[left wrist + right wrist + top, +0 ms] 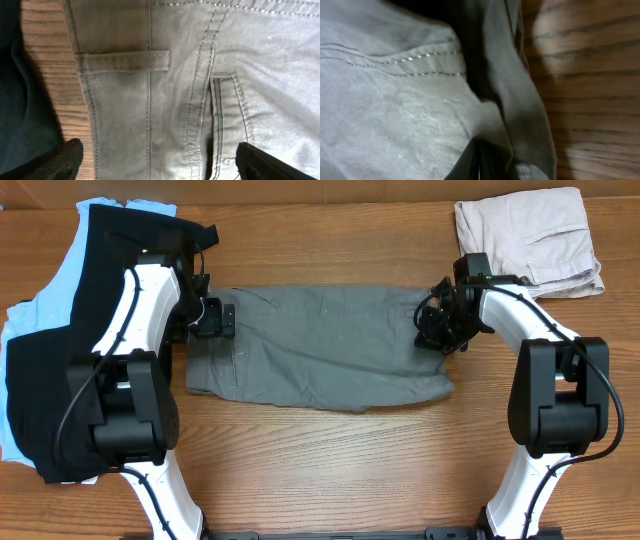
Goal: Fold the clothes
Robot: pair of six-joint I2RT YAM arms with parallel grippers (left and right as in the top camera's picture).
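Observation:
The mid-grey shorts (320,345) lie spread flat in the middle of the wooden table, waistband to the left and leg hems to the right. My left gripper (222,320) is open over the waistband. In the left wrist view its fingers (157,146) straddle the grey fabric (150,100) beside a belt loop and the welt pocket, gripping nothing. My right gripper (432,330) is at the right edge of the shorts. In the right wrist view its fingers (480,162) are shut on a fold of the grey fabric (395,100) near the hem.
A black T-shirt (60,330) lies on a light blue cloth (15,380) at the far left, close to my left arm. A folded white cloth sits at the back right. Bare wood (330,460) shows in front of the shorts.

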